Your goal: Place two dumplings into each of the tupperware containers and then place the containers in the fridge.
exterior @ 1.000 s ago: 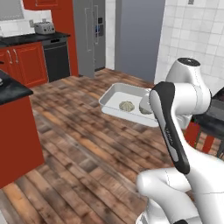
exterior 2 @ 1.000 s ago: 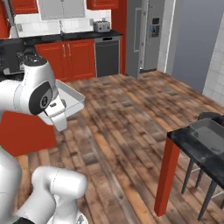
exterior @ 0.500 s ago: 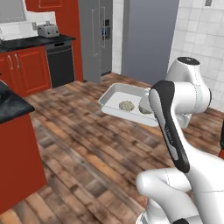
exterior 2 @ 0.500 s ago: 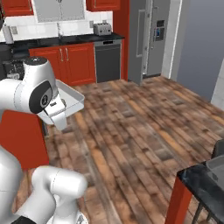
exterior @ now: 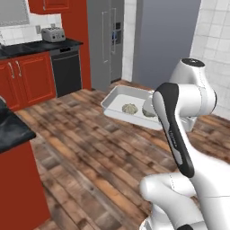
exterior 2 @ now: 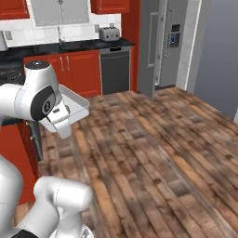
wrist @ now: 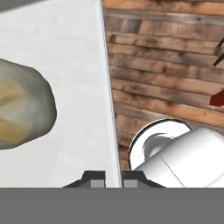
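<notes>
I am holding a light silvery tupperware container (exterior: 117,98) in the air in front of the arm, over the wooden floor. Two dumplings lie in it, one (exterior: 129,108) near its middle and one (exterior: 148,110) partly behind my arm. In the hand view my gripper (wrist: 113,177) is shut on the container's rim (wrist: 107,87), with one large dumpling (wrist: 22,109) close on the left. From the right base view the same container (exterior 2: 79,105) sticks out beside the hand. The tall grey fridge (exterior: 110,40) (exterior 2: 160,42) stands ahead at the far wall.
Red cabinets (exterior: 27,78), a black dishwasher (exterior: 67,72) and a toaster (exterior: 53,33) line the back left. A black-topped red counter (exterior: 13,134) juts in close on the left. A grey wall (exterior: 166,40) rises right of the fridge. Wooden floor (exterior 2: 162,148) lies open ahead.
The whole scene has shifted as the base moves: the fridge and back cabinets have slid across both base views. The container stays in my grip with both dumplings inside.
</notes>
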Tool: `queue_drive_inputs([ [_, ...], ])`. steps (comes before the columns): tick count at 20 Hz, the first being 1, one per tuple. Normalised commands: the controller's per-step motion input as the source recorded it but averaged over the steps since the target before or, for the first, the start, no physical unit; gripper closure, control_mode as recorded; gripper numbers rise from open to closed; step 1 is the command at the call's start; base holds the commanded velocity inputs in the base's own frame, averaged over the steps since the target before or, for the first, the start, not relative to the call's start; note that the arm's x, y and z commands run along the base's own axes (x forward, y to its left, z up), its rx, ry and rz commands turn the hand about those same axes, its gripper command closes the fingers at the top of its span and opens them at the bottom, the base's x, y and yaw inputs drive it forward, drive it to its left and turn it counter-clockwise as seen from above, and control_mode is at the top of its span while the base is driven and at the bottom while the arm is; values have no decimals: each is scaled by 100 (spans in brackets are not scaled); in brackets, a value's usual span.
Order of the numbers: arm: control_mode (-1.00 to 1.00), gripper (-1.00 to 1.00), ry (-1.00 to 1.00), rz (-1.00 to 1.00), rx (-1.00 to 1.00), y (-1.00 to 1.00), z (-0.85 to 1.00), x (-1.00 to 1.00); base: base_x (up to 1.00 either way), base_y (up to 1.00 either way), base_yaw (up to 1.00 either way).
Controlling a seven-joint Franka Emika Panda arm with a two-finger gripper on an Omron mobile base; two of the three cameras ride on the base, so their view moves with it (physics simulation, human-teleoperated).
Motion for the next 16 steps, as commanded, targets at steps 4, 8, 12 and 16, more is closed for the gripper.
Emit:
queue_drive_inputs([
  [4, 100, 100, 0, 0, 0, 0, 0, 0, 100, -18, 1],
  [8, 100, 100, 0, 0, 0, 0, 0, 0, 100, -17, 1],
  [12, 100, 100, 0, 0, 0, 0, 0, 0, 100, -18, 0],
  [16, 100, 100, 0, 0, 0, 0, 0, 0, 100, -2, 0],
])
